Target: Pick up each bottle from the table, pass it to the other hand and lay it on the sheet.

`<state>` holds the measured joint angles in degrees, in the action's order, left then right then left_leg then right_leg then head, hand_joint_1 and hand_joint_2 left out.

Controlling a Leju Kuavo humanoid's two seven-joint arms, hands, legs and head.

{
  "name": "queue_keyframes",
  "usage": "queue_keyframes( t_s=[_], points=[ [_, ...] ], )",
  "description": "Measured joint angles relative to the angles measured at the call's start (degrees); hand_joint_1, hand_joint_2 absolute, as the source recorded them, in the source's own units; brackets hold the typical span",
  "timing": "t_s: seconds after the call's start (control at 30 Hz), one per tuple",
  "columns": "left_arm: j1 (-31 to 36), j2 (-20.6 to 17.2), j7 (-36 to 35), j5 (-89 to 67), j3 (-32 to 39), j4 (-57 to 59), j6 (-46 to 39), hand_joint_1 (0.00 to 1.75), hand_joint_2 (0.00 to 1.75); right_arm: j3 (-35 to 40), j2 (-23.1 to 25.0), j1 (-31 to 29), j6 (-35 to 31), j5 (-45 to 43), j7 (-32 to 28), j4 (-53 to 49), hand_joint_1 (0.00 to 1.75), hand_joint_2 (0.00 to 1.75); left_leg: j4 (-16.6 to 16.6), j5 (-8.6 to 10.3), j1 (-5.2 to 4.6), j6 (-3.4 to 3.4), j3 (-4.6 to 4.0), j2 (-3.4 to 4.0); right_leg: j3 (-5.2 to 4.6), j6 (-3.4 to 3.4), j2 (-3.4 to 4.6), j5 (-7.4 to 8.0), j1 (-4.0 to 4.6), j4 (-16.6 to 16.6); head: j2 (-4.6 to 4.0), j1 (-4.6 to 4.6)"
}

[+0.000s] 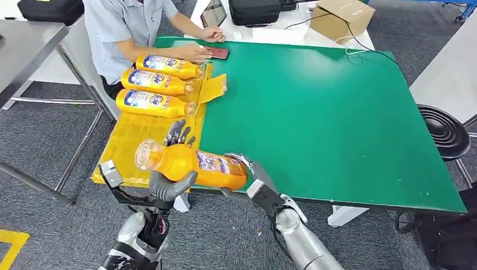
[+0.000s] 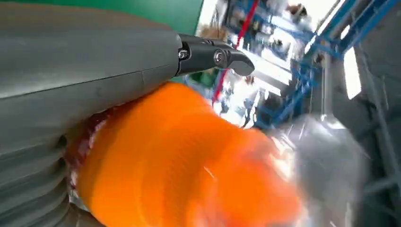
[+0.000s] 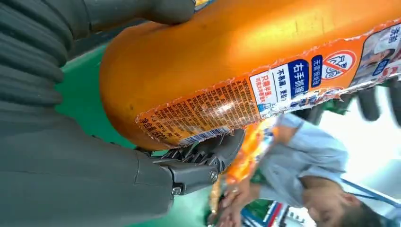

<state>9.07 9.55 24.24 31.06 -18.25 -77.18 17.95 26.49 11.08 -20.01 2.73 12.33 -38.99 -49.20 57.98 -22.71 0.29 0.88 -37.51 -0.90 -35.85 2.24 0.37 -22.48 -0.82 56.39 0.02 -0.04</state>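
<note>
Both hands gripped the orange bottle (image 1: pixel 194 164) above the surface's (image 1: pixel 337 112) near edge: the left robot hand (image 1: pixel 169 185) near its cap end, the right robot hand (image 1: pixel 250 177) at its base. Good practice: left firm before right released, then lay it on the yellow sheet (image 1: pixel 132 135).

A lab or test workroom is showing here — grey carpet tiles (image 1: pixel 50 140) are covering the floor, a green-topped surface (image 1: pixel 337 124) is filling the centre, black equipment cases (image 1: pixel 256 11) and a cardboard box (image 1: pixel 341 18) are sitting at the top, and a black stool (image 1: pixel 447 132) is standing at right.
</note>
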Motion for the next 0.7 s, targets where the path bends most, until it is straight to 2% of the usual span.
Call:
queue_keyframes(
  t_s=[0.37,0.6,0.7],
  points=[
    [0.61,-0.79,-2.84,0.17,-3.36,-0.70,2.57,0.00,1.75,1.35,0.00,0.20,-1.92,-2.14,-0.02,-1.31,1.75,1.75,0.00,0.00,0.01,0.00,0.00,0.00,-0.01,-0.01,0.00,0.00,0.03,0.01,0.00,0.00],
    [1.47,-1.07,-2.73,-0.33,-4.54,0.00,1.83,0.00,1.75,1.40,0.02,0.20,-2.60,-0.52,-0.02,-1.33,1.71,1.75,0.00,0.00,0.00,0.00,0.00,0.00,-0.01,0.00,0.00,0.00,0.00,0.00,0.00,0.00],
    [2.01,-1.25,-3.41,-0.71,-4.96,0.37,1.74,0.00,1.75,1.57,0.02,0.19,-4.26,0.72,-0.02,-1.29,1.75,1.75,0.00,0.00,0.00,0.00,-0.02,-0.02,-0.01,0.00,-0.01,0.00,0.01,0.00,0.00,0.00]
  ],
)
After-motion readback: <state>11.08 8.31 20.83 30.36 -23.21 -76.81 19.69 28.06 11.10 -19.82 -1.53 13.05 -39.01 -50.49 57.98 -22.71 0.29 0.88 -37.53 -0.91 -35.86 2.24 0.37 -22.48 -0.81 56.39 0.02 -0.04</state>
